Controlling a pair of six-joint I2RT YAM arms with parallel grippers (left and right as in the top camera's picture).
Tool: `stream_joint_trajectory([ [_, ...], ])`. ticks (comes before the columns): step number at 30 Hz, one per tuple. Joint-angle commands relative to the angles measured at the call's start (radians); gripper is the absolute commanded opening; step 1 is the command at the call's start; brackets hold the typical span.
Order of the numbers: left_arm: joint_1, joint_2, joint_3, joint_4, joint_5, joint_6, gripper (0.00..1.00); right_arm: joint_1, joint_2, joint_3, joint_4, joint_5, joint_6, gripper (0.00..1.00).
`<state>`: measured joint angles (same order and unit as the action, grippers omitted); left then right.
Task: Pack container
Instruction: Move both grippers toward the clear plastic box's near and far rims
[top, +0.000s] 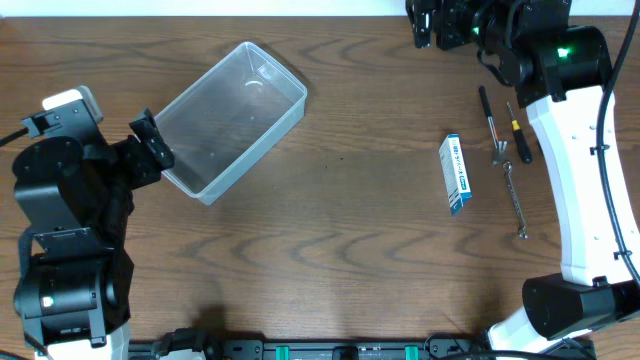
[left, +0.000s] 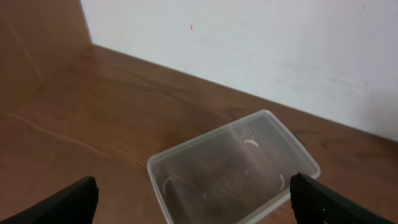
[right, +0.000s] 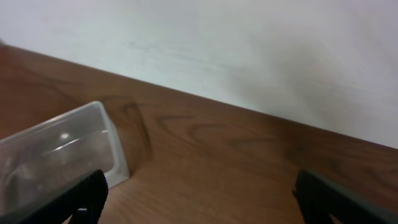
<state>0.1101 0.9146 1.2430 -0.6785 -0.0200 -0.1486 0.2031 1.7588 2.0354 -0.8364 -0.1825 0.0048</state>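
Note:
The clear plastic container (top: 235, 118) lies empty at the table's back left, set at an angle. It also shows in the left wrist view (left: 233, 168) and at the left edge of the right wrist view (right: 56, 152). My left gripper (top: 152, 143) is open and empty just off the container's near-left corner; in its own view the fingers (left: 199, 202) spread wide on either side of the container. My right gripper (top: 430, 25) is open and empty at the back edge, right of centre, with bare wood between its fingers (right: 202, 199).
A small blue-and-white box (top: 455, 174) lies right of centre. Right of it lie hand tools: a black pen-like tool (top: 488, 112), a screwdriver (top: 518, 132) and a thin wrench (top: 514, 195). A white wall runs behind the table.

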Motion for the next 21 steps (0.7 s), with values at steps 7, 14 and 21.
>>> stream_joint_trajectory([
  [7, -0.003, 0.071, 0.027, -0.080, 0.021, 0.021, 0.91, 0.062, 0.039, 0.026, 0.124, 0.016, 0.113, 0.99],
  [14, -0.003, 0.276, 0.245, -0.282, 0.038, -0.036, 0.90, 0.105, 0.106, 0.035, 0.121, 0.026, 0.139, 0.99],
  [21, -0.003, 0.417, 0.360, -0.443, 0.030, -0.036, 0.91, 0.162, 0.219, 0.035, 0.042, 0.037, 0.056, 0.99],
])
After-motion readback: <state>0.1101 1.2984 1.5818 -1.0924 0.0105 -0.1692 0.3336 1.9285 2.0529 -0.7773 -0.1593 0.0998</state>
